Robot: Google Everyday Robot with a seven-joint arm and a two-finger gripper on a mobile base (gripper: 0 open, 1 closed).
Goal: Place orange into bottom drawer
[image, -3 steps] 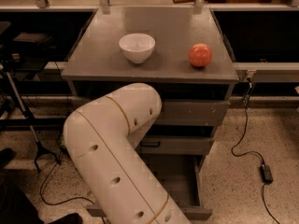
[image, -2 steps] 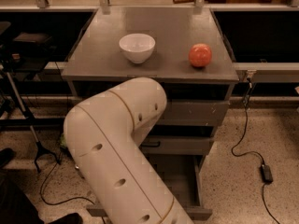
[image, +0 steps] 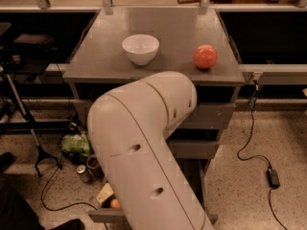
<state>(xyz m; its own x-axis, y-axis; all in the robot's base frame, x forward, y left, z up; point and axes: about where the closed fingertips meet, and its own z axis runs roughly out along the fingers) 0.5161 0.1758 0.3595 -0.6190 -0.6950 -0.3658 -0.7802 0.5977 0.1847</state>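
Got the arm (image: 144,143) folded right down in front of the tabletop (image: 172,32) to reach the pulled-out bottom drawer (image: 103,218), orange (image: 115,203) low at its left end just beside the claw (image: 106,194), can't tell how open or whether gripping.

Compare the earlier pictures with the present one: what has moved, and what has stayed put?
The arm's big white elbow has swung right and up the picture, toward the cabinet. The gripper is hidden behind it, low by the open bottom drawer. The bowl and red fruit stayed put.
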